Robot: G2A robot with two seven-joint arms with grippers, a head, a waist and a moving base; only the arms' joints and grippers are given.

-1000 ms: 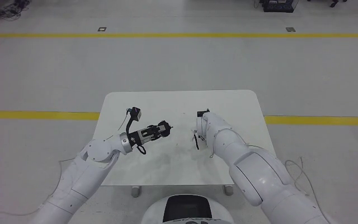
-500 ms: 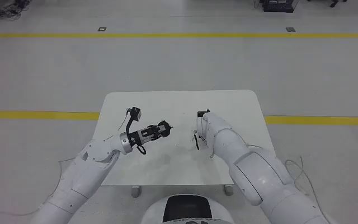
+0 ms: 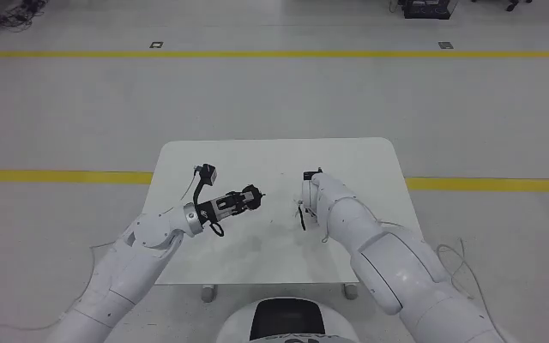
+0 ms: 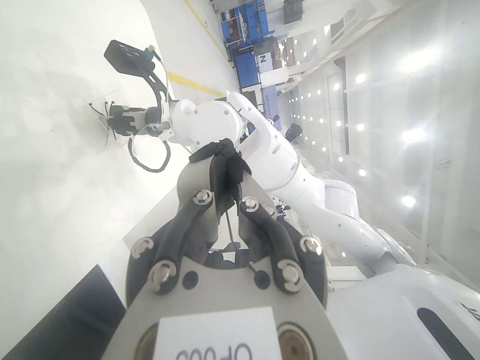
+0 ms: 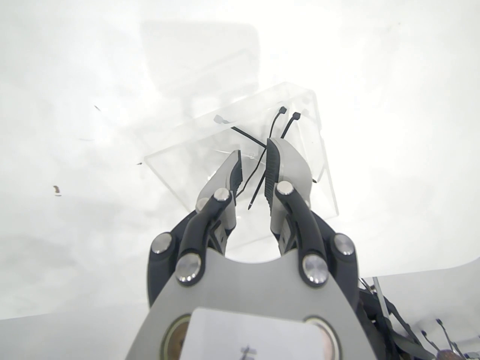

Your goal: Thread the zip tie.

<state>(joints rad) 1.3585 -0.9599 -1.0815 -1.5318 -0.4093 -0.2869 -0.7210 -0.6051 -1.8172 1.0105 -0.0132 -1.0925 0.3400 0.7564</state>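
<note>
Top view
- Counter (image 3: pixel 343 159): white, with both arms over its middle.
- Left gripper (image 3: pixel 256 196): I see it held above the counter's left half, pointing right toward the other arm.
- Right gripper (image 3: pixel 299 213): just right of centre, pointing down at the counter. It is apart from the left gripper, with a gap of bare counter between them.

Left wrist view
- Left gripper (image 4: pixel 221 155): its fingers (image 4: pixel 204 174) are pressed together at the tips.
- Single zip tie (image 4: pixel 230 226): thin and black, pinched in the left fingers. Its strap runs back between them toward the palm.
- Right gripper (image 4: pixel 107 121): farther off to the left, with its tips down at the counter.
- Loose zip ties (image 4: pixel 96 109): a few black strands lie right at the right gripper's tips.

Right wrist view
- Clear tray (image 5: pixel 180 159): a shallow transparent tray resting flat on the counter (image 5: pixel 75 76), directly below the right gripper.
- Loose zip ties (image 5: pixel 277 119): I count two black ones side by side in the tray, with their heads at its far end. A third strand crosses them at an angle. I cannot tell whether its pale end is a head.
- Right gripper (image 5: pixel 254 147): its fingers (image 5: pixel 272 162) are spread apart above the tray and hold nothing. The tails of the ties lie in the gap between them, and one finger overlaps the crossing point of the strands. I cannot tell whether it touches them.
- Counter marks: a few small dark specks lie on the bare surface, to one side of the tray.
</note>
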